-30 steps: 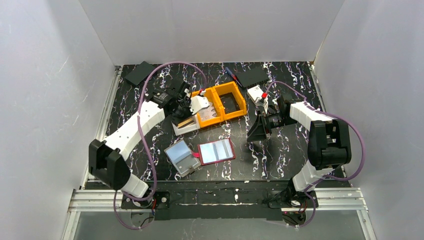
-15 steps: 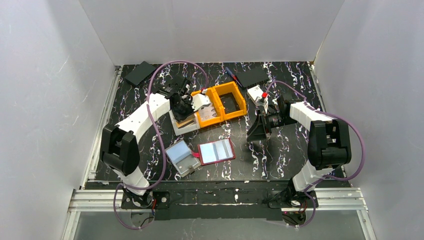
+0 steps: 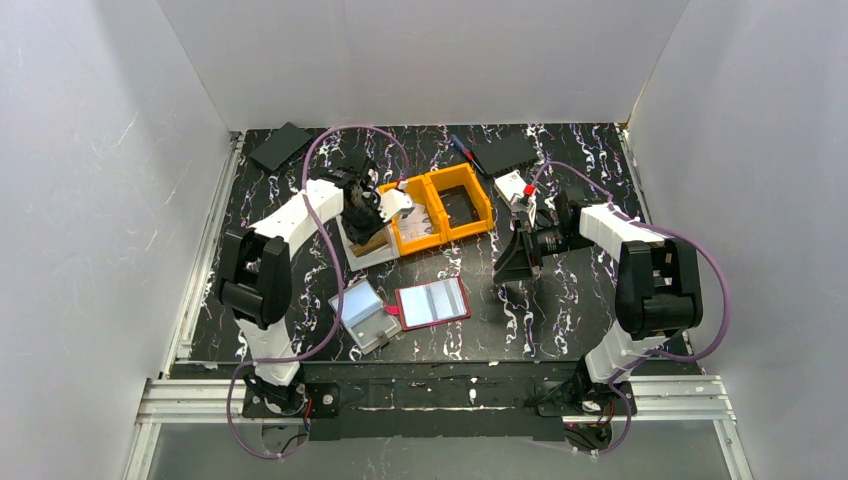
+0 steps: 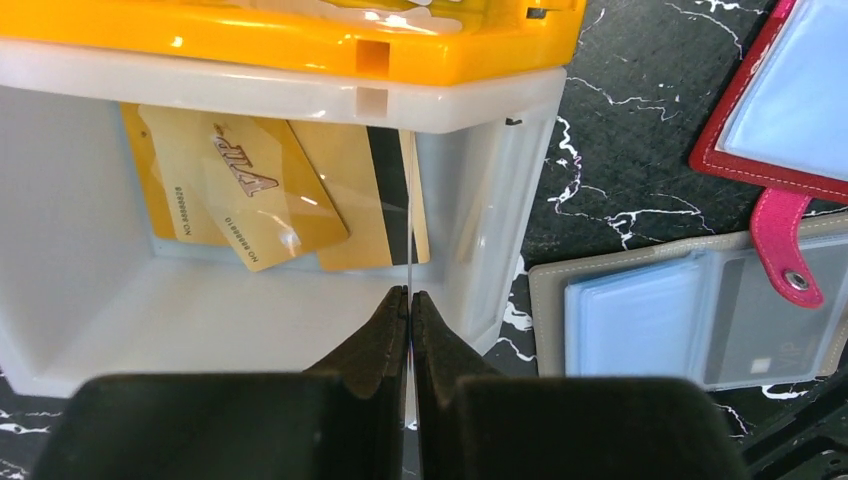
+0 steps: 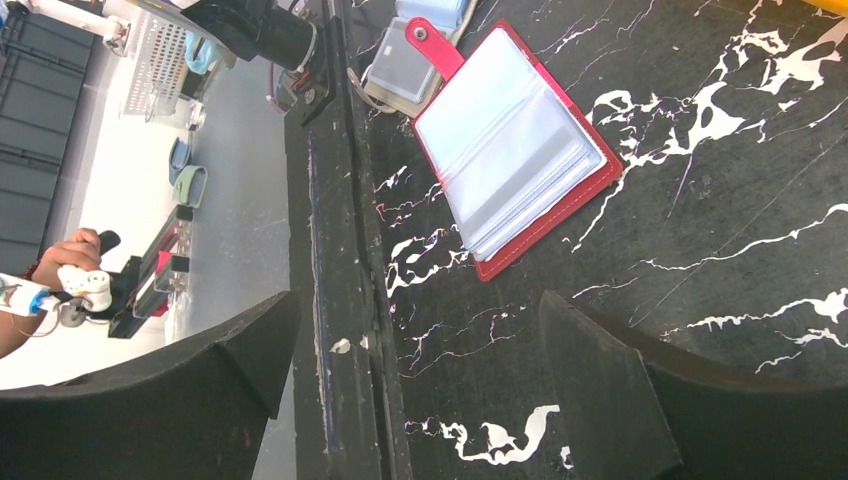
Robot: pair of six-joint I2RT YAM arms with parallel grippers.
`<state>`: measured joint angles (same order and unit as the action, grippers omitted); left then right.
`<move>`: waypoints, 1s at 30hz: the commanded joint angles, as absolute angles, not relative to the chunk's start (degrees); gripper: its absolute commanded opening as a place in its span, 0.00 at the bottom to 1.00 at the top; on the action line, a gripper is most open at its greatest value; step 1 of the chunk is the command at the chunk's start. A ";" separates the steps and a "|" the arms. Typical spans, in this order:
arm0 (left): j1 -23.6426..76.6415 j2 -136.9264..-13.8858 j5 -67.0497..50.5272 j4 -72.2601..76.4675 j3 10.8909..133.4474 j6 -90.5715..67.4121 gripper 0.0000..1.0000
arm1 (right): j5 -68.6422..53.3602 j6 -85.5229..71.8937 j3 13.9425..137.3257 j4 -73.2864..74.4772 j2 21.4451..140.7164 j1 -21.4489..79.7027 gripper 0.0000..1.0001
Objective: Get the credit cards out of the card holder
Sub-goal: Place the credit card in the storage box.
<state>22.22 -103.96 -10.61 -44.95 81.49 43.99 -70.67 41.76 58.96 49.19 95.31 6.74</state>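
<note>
Black marbled table [image 3: 560, 310] | left gripper [image 4: 410, 295] pinched shut on thin edge-on credit card [image 4: 408, 200], over white bin [image 4: 300, 95] holding tan cards [image 4: 250, 190] | right gripper [image 5: 410, 390] spread wide, empty, above table | red card holder [image 5: 510, 160] lying open just beyond it

A gold card [image 4: 245, 190] reads "VIP" (plus a number line, digits blurred).
</note>
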 commanded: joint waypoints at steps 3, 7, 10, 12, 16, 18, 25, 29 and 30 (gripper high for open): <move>21.55 -106.78 -13.12 -45.55 84.27 44.47 0.00 | -71.60 41.57 58.65 48.65 95.72 6.42 0.98; 21.00 -109.18 -8.81 -43.20 86.03 41.83 0.19 | -71.63 41.64 58.72 48.74 95.81 6.42 0.98; 20.67 -109.98 -3.32 -41.15 87.61 38.88 0.34 | -71.65 41.60 58.71 48.73 95.82 6.42 0.98; 20.66 -109.43 2.00 -39.37 88.85 36.60 0.39 | -71.64 41.65 58.71 48.76 95.81 6.42 0.98; 20.65 -104.50 9.29 -36.07 90.50 31.97 0.42 | -71.64 41.68 58.71 48.78 95.80 6.42 0.98; 20.68 -99.58 10.17 -33.92 89.08 28.76 0.46 | -71.42 41.92 58.83 49.03 95.82 6.42 0.98; 19.94 -70.71 2.37 -9.40 63.39 3.61 0.89 | -68.63 46.91 60.71 53.38 95.02 6.42 0.98; 18.30 -56.41 -8.65 -4.39 49.88 -12.98 0.98 | -66.11 47.96 60.88 53.13 93.30 6.42 0.98; 18.17 -53.12 -11.93 -4.60 47.64 -15.73 0.98 | -65.45 47.92 60.90 52.80 92.79 6.42 0.98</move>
